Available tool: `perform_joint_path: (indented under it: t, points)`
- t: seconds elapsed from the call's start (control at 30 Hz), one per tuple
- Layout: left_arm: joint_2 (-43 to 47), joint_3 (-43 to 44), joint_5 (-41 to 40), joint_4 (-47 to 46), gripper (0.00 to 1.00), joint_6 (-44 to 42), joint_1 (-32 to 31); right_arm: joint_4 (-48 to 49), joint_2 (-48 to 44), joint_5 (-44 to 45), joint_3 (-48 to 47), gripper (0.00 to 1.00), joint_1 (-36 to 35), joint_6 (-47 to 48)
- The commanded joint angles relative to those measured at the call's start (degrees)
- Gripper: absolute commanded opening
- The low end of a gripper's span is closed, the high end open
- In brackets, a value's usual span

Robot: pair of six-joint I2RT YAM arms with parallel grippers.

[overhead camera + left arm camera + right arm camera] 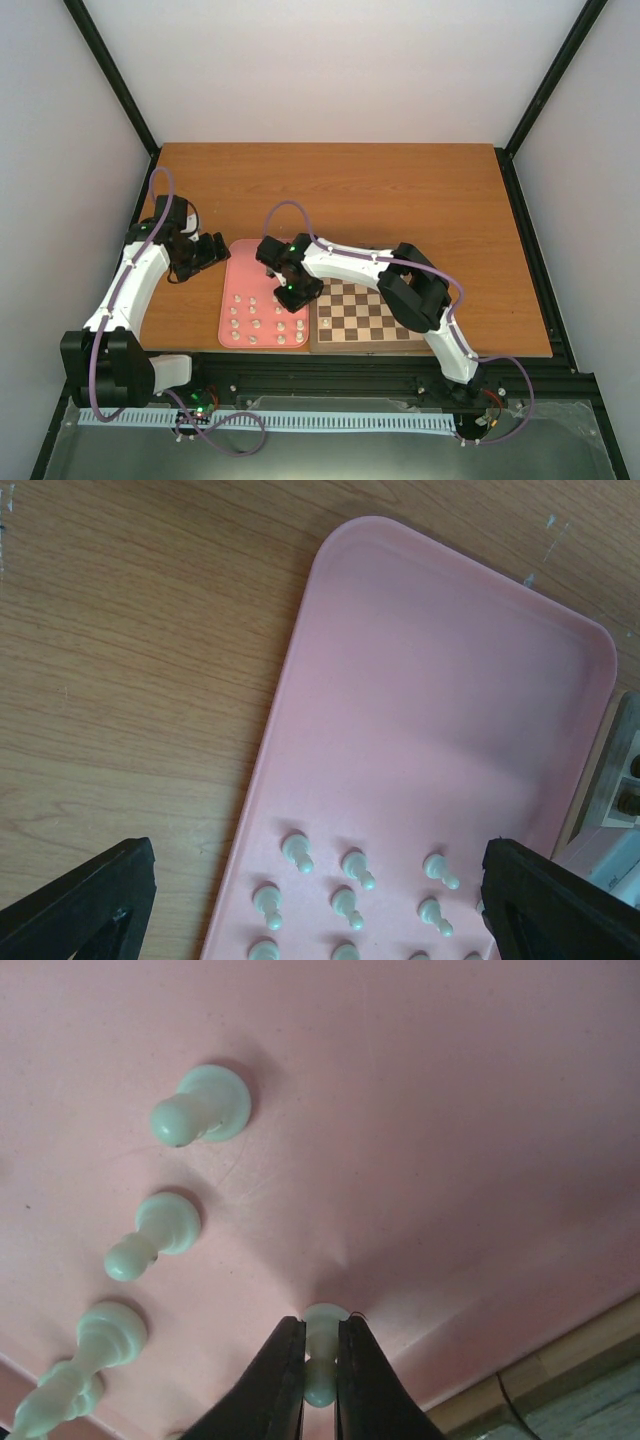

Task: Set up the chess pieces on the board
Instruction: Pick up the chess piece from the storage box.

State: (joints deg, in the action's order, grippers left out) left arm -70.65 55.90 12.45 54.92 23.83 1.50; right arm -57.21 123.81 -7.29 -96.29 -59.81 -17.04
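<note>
My right gripper (320, 1332) is pinched narrow on a white piece (325, 1316) at the pink tray's (450, 1110) edge beside the board (350, 300) (a slim hold), so I should lift straight up, clear of the other pieces (200, 1107).

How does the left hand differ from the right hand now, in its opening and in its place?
The left hand is wide open and empty; the right hand is shut on a white chess piece. The left hand hovers by the far left corner of the pink tray; the right hand is down on its right side, near the board. Both have black fingers.
</note>
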Motion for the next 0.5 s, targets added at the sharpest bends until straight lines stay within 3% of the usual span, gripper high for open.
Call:
perform_joint_path:
  t: [0.0, 0.23, 0.47]
  points:
    - [0.0, 2.2, -0.1, -0.3, 1.00, 0.6, 0.2, 0.0, -0.4, 0.9, -0.3, 0.03, 0.2, -0.4]
    - [0.3, 2.2, -0.1, -0.2, 1.00, 0.6, 0.2, 2.3, -8.2, 5.8, 1.8, 0.03, 0.2, -2.5]
    - [0.8, 1.7, 0.3, -0.4, 1.00, 0.7, 0.2, 3.4, -20.8, 13.1, 10.8, 0.03, 0.5, -7.3]
